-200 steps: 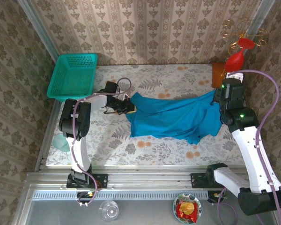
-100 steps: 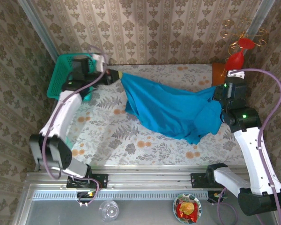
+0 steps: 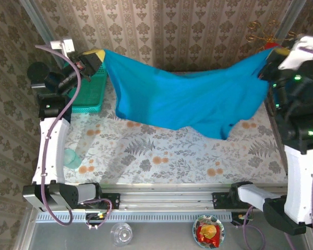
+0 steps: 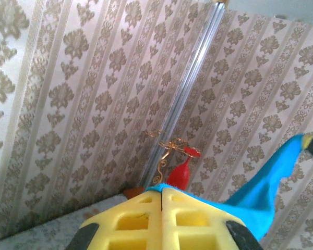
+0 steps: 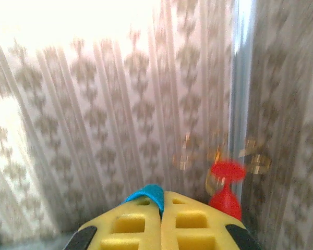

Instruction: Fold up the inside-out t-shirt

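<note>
left pincer (image 3: 96,53): shut on one end of the inside-out t-shirt (image 3: 188,101), raised high.
right pincer (image 3: 279,52): shut on the opposite end, equally high.
cloth: sags stretched between them over the worktop (image 3: 161,156), probably to open it out for folding.

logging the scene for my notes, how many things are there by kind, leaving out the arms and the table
t-shirt: 1
basket: 1
glass: 1
bowl: 1
red ornament: 1
pale green thing at the table's left edge, can't tell what: 1
total: 6
</note>
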